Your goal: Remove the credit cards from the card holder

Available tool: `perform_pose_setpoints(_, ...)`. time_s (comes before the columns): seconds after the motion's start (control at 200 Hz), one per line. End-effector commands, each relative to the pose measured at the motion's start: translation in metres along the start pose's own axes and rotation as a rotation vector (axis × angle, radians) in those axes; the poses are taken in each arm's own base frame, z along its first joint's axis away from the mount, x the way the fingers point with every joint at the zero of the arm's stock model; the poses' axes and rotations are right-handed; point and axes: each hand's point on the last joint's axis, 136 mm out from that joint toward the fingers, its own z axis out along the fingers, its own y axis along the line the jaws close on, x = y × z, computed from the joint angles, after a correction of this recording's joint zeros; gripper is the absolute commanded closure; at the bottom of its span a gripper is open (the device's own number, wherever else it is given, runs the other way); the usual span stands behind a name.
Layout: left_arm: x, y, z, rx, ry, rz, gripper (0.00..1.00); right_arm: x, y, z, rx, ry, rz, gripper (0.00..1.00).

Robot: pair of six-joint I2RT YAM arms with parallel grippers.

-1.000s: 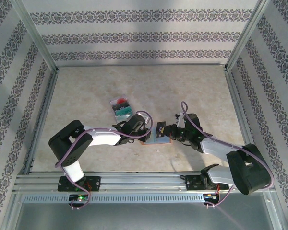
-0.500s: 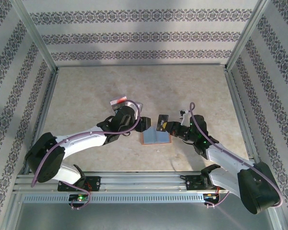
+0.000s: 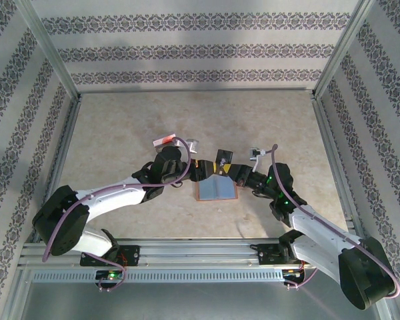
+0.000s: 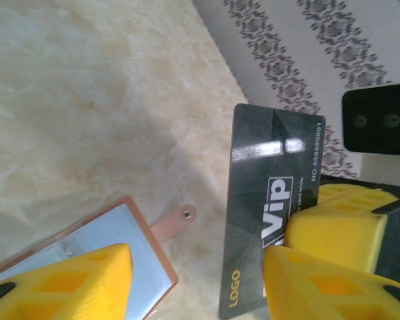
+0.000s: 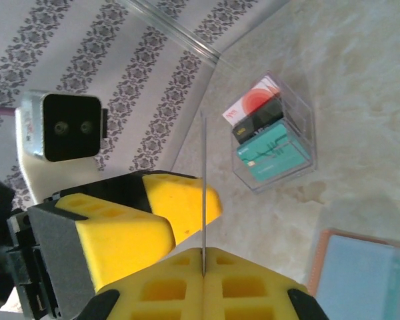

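Beige marble-look bench [image 3: 120, 120] with patterned wallpaper walls all round, so a pretty boxed-in setup. Closest to the arm bases, the card holder [image 3: 217, 190] lies open flat on the bench. Its grey-blue lining faces up with a brown leather edge around it, and its little snap tab [image 4: 177, 221] sticks out to one side. Can't tell if anything sits in its slots.

Just beyond it the two tools meet. The right tool [image 5: 203, 257] is clamped tight on a dark VIP card [image 4: 263, 193], holding it up off the bench and clear of the holder. The left tool [image 4: 193, 287] has its jaws spread apart. The card stands in the gap close to one yellow finger [image 4: 320, 287], not pinched as far as I can see.

Farther back, just past the left wrist, a clear plastic box [image 5: 300, 107] holds the other credit cards [image 5: 273, 152]: red-and-white, dark and teal, packed side by side.
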Motion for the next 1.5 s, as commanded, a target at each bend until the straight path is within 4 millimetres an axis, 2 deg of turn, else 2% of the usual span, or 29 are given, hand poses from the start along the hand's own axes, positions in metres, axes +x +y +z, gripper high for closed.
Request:
perform_pose_setpoints(0.0,-0.019,-0.019,-0.004,0.116,-0.065,-0.022,0.45,-0.008,0.021,0.000,-0.075,-0.034,-0.028,1.00)
perform_pose_setpoints(0.18,-0.023,-0.022,-0.003,0.179,-0.082,-0.052,0.46,-0.007,0.029,0.004,-0.103,-0.028,-0.029,1.00)
perform_pose_setpoints(0.65,-0.025,-0.024,-0.004,0.266,-0.093,-0.103,0.68,-0.014,0.041,0.004,-0.151,-0.050,-0.030,1.00)
perform_pose_setpoints(1.009,-0.028,-0.038,-0.001,0.376,-0.085,-0.139,0.79,-0.017,0.044,0.006,-0.169,-0.060,-0.022,1.00)
perform_pose_setpoints(1.299,-0.027,-0.040,0.001,0.398,-0.078,-0.141,0.93,-0.016,0.039,0.012,-0.162,-0.052,-0.018,1.00)
perform_pose_setpoints(1.354,-0.027,-0.040,0.000,0.399,-0.080,-0.137,0.95,-0.015,0.037,0.012,-0.156,-0.049,-0.015,0.98)
perform_pose_setpoints(1.419,-0.028,-0.040,-0.001,0.399,-0.081,-0.130,0.98,-0.014,0.036,0.013,-0.153,-0.046,-0.016,0.90)
perform_pose_setpoints(1.499,-0.030,-0.039,-0.004,0.394,-0.086,-0.121,1.00,-0.012,0.033,0.013,-0.143,-0.045,-0.017,0.71)
